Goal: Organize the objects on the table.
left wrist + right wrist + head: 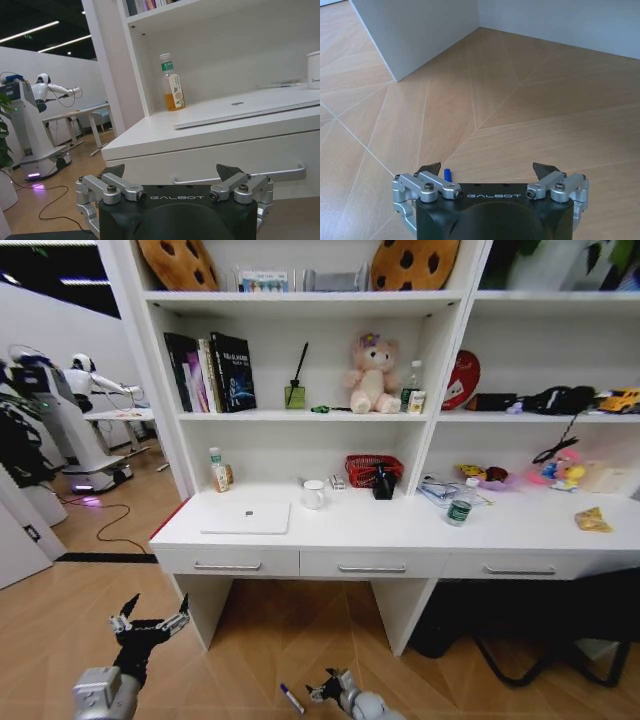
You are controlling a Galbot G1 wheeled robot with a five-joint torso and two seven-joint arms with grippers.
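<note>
Both my grippers hang low before the long white desk [400,530], fingers spread wide, clasping nothing. Left gripper [150,623] faces the drawers; right gripper [489,172] overlooks smooth wooden flooring [520,110] beside a slim blue-tipped pen [291,698].

Desk [400,530] front strip bare, wide open from laptop [247,517] to green-label bottle [459,502]. Rear strip crowded: mug [314,494], red basket [372,470], black item just beside the basket, orange bottle [219,471] at the left upright. Right end holds glasses, toys, yellow packet [593,520]; gaps are narrow there. Shelf above caps headroom over the rear strip. Left gripper [150,625] spread open, low before the left drawer, free air all round. Right gripper [328,690] open over bare floor; a pen [291,698] lies beside it.
</note>
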